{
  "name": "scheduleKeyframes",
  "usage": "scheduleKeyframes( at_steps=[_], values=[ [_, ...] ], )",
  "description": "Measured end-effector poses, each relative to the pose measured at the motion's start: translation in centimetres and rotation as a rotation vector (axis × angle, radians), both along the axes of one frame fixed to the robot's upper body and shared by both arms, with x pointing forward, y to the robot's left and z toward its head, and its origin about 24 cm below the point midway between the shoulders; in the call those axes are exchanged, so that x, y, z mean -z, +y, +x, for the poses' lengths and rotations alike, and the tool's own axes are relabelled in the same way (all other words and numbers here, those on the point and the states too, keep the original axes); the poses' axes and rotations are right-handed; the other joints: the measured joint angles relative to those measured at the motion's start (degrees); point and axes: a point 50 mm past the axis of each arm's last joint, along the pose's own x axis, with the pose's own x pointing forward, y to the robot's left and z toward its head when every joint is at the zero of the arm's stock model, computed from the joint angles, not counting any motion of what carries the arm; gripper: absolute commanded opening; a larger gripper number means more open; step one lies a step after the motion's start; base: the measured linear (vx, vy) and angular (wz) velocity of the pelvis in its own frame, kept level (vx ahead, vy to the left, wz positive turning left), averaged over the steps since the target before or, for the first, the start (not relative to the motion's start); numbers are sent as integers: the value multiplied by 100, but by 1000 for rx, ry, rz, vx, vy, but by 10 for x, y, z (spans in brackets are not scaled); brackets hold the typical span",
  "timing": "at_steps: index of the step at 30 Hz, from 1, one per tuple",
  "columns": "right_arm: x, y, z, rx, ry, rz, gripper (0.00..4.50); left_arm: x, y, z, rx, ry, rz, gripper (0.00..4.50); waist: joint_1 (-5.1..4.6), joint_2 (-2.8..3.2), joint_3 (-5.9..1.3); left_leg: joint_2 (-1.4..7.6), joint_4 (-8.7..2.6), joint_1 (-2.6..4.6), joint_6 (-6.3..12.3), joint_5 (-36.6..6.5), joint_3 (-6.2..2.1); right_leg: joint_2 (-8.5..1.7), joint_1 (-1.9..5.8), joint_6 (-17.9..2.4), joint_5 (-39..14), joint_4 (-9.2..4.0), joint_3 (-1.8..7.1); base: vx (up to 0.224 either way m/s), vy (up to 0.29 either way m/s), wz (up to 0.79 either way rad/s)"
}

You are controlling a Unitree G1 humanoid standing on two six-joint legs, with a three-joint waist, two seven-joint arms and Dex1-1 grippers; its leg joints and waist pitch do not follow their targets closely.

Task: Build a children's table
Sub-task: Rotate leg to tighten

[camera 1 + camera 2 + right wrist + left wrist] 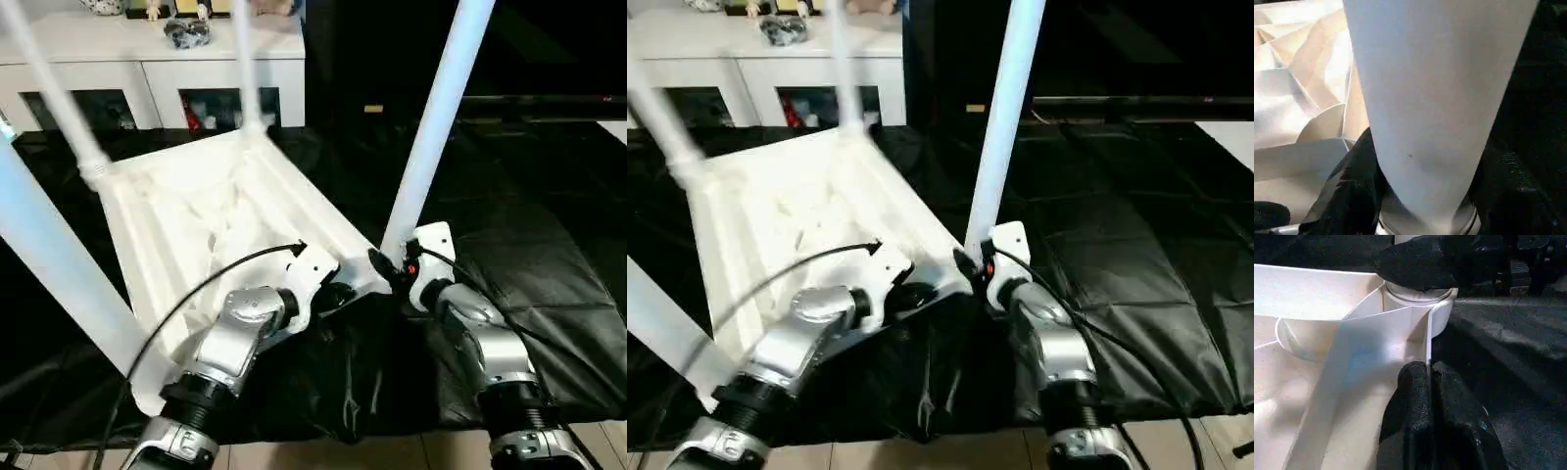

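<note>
Right pincer [392, 262] grasping leg [436, 122] at corner socket [1418, 296]; left pincer [1431, 382] clenched on tabletop rim [1400, 328]. I twist leg straight, rim steady.

Four upright legs [438, 117] ring the tabletop [206, 225] (black cloth [549, 215] rightward free).

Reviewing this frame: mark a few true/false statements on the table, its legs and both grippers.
1. The table lies upside down, legs pointing up. True.
2. The right gripper is around the base of a leg. True.
3. The left gripper is wide open. False: it is shut, at the table's edge wall near the corner socket.
4. The floor covering under the table is white. False: it is black.
5. A white cabinet stands behind the table. True.
</note>
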Motion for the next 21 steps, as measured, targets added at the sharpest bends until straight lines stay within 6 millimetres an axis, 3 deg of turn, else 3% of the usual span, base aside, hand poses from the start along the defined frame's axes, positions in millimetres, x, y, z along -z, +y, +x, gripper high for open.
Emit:
scheduleKeyframes(
  at_steps=[7,16,21],
  values=[
    [-2,1,-5,-71,-22,-8,330,-1,4,-2,35,-3,-1,0,6,11,-5,1,-13,1,0,0,0,2,-4,-10,8,1,-4,0,0,0],
    [-6,-11,-23,-393,-44,-118,330,-3,27,-9,233,24,-16,0,78,28,-8,7,-29,-14,-9,-6,1,5,-7,-34,23,2,-13,0,0,0],
    [-10,-20,-35,-594,-19,-128,330,-5,41,-12,337,51,-2,0,200,19,-1,8,-24,-19,-12,-10,2,4,-8,-33,21,3,-13,0,0,0]
  ],
)
